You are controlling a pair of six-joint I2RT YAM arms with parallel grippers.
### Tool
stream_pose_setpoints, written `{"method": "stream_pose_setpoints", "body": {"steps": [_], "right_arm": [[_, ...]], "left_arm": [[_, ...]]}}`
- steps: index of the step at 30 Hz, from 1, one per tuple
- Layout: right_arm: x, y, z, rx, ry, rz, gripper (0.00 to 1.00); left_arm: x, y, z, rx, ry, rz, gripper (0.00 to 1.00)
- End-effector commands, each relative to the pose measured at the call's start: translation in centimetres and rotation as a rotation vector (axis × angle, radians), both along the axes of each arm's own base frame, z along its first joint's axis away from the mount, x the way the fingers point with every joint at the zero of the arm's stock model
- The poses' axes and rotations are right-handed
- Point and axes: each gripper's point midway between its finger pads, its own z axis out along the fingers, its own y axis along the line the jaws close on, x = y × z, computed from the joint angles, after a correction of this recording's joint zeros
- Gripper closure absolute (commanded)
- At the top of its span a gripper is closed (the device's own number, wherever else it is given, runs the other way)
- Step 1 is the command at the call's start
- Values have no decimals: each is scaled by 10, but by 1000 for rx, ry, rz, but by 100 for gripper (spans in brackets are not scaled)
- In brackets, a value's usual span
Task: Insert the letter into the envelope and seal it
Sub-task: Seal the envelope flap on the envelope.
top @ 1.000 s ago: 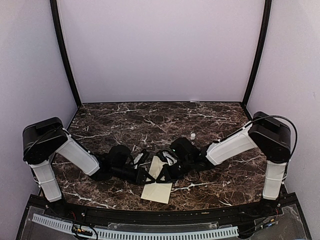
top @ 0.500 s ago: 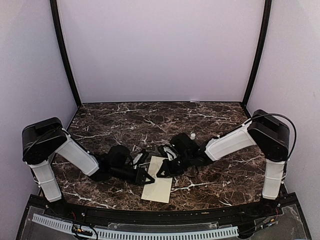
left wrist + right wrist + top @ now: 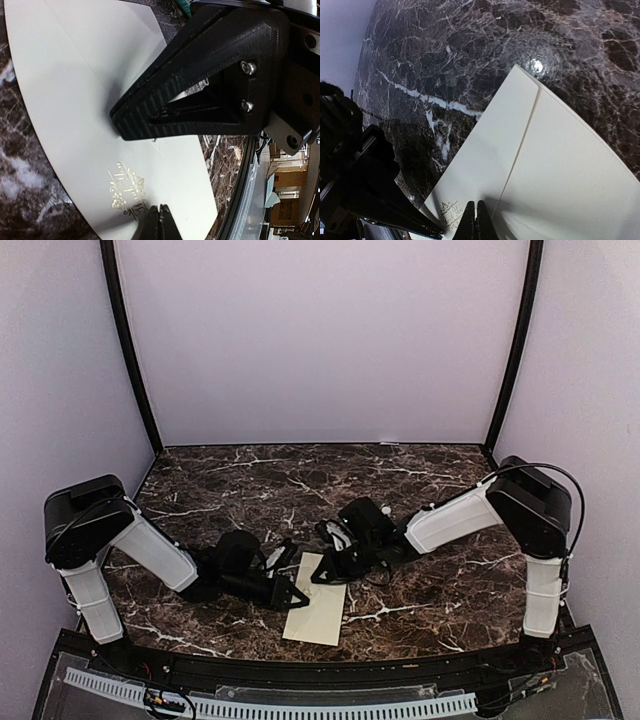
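The envelope [image 3: 318, 612] is plain cream and lies flat on the dark marble table near the front edge, flap side up, with a small gold emblem [image 3: 125, 192]. It fills the left wrist view [image 3: 90, 100] and the right wrist view [image 3: 560, 165]. My left gripper [image 3: 292, 592] is shut, its tips [image 3: 161, 220] on the envelope beside the emblem. My right gripper [image 3: 325, 572] is shut, its tips [image 3: 475, 222] over the flap near the emblem. Each gripper shows in the other's wrist view, the right gripper [image 3: 200, 85] and the left gripper [image 3: 365, 185]. The letter is not visible.
The marble table [image 3: 300, 480] is bounded by pale walls with black posts at the back left [image 3: 130, 360] and back right [image 3: 515, 350]. A black rail and white cable strip [image 3: 270, 705] run along the front edge.
My right gripper has drawn back away from the front edge, uncovering more of the envelope, which now lies flat. The left arm has not moved.
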Motion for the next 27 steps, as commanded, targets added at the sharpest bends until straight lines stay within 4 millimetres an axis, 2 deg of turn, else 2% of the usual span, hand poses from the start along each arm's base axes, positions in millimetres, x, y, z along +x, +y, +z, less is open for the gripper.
{"method": "stream_pose_setpoints", "body": {"steps": [1,9,18,27], "right_arm": [[13,-17,-24,-78,-1,-61,100],[7,-10,-22,-66,0,-11,100],[-21,-18,-19,-78,18,47,100],[-48,-15,-10,-69,35,98,100]], "left_arm": [[-15,17,-22,85,63,-9,100],[-14,16,-22,85,61,-10,100],[-11,14,-20,84,57,-4,100],[-11,13,-21,89,57,-3,100]]}}
